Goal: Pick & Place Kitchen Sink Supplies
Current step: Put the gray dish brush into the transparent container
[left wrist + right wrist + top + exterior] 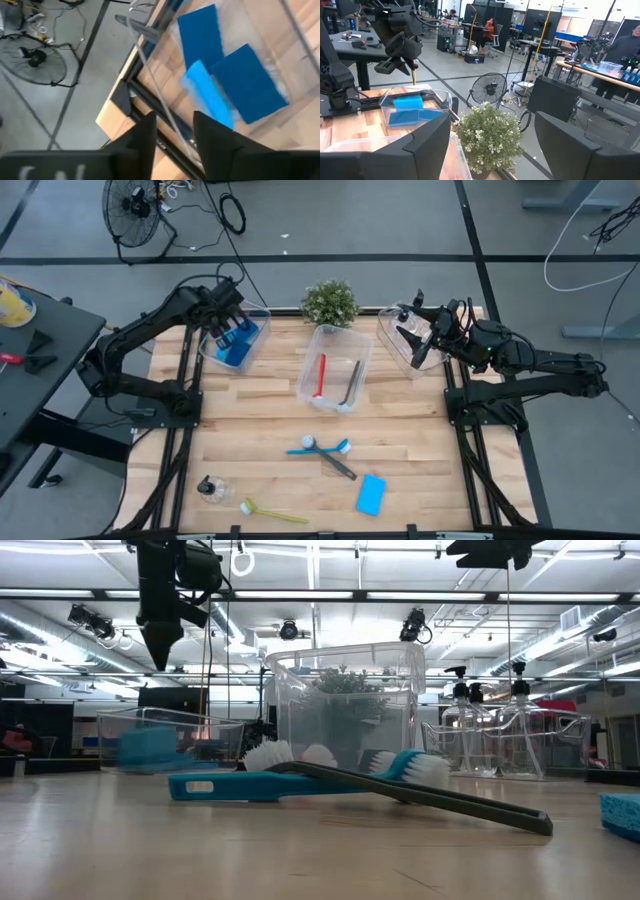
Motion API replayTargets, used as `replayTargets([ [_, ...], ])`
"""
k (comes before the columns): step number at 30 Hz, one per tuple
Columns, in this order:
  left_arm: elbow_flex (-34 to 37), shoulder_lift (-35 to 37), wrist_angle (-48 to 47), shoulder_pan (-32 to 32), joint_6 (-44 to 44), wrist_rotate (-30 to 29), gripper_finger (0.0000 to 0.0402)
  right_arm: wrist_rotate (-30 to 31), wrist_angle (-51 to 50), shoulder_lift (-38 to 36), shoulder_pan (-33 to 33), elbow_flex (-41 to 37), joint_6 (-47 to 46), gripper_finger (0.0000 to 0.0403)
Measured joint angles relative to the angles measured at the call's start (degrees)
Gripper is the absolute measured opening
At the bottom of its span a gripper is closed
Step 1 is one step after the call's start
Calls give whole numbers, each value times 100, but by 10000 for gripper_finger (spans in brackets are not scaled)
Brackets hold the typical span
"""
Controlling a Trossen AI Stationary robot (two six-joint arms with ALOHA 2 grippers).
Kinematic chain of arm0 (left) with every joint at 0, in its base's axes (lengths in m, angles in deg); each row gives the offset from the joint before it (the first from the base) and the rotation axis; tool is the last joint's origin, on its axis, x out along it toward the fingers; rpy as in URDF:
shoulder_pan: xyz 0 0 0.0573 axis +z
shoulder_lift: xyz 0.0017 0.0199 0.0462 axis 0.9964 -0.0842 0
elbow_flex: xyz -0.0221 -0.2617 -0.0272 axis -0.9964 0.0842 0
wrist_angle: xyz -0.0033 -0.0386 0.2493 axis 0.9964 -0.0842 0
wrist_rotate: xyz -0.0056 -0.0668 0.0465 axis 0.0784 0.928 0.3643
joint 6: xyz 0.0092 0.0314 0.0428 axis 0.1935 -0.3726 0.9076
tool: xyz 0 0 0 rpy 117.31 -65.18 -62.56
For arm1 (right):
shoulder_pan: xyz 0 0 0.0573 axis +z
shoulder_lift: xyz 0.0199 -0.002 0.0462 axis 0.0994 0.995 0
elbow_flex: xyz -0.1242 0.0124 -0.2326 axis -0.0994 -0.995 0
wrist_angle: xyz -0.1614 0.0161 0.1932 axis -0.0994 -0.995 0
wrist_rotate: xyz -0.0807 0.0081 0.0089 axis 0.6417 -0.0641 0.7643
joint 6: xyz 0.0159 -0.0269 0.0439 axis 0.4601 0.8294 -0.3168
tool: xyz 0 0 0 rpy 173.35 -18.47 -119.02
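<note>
Blue sponges (238, 345) lie in your left bin (212, 352), with the left hand (232, 328) just above them, fingers apart and holding nothing. Your right hand (418, 345) hangs over the right bin (392, 338), fingers spread wide and empty. Brushes (322, 452), one sponge (371, 494) and a bottle (209, 489) lie on the counter (260, 420).

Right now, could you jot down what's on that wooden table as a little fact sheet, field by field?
Left bin: clear plastic bin holding flat blue sponges
Left gripper: above that bin, empty
Middle bin: clear bin with red brush and grey brush
Right bin: clear bin with pump bottles
Right gripper: open, over the right bin
Loose: blue brush, dark grey brush, yellow-green brush, one blue sponge, clear bottle
</note>
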Motion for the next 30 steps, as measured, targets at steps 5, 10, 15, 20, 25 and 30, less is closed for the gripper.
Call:
replayTargets([
  [5,2,0,112,0,-335,554,180,0,0,0,0,0,0,292],
  [10,2,0,129,-2,-606,1108,192,0,-2,0,-1,0,0,292],
  [15,4,0,132,-89,-912,1620,192,0,-4,0,0,0,0,292],
  [20,4,0,173,-313,-1084,2485,192,0,-4,0,0,0,0,292],
  [25,4,-2,537,-807,-1086,3310,192,0,-25,-2,-1,0,0,292],
  [30,4,-2,1106,-1473,-1085,3649,192,-2,-105,-2,0,0,-131,292],
])
